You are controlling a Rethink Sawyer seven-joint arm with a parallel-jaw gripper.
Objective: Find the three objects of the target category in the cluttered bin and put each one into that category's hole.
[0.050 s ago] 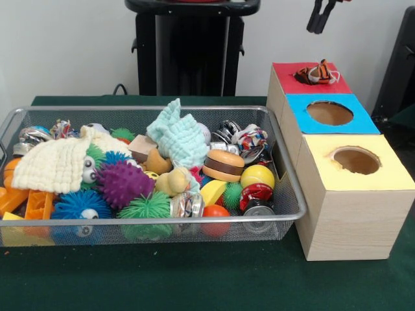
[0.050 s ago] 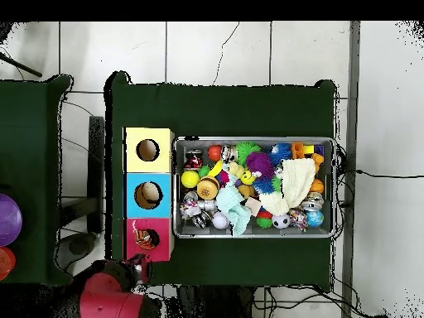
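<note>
Gripper (image 1: 322, 16) tips hang at the top of the front view, above the red box; they are closed, and nothing shows between them. Below sits a row of three boxes, each with one round hole on top: a red box (image 1: 285, 72), a blue box (image 1: 301, 110) and a yellow box (image 1: 321, 165). An orange, black and white striped toy (image 1: 318, 73) sticks out of the red box's hole. From overhead, a pale round thing (image 2: 148, 195) lies inside the blue box's hole. Just beside the boxes stands one wire bin (image 1: 288, 188), full of clutter: a mint cloth (image 1: 178, 137), a cream knitted cloth (image 1: 55, 165), a purple spiky ball (image 1: 122, 183), a toy burger (image 1: 223, 165), a yellow ball (image 1: 257, 175) and a yellow rubber duck (image 1: 172, 182). Everything rests on a green table (image 1: 194, 278).
</note>
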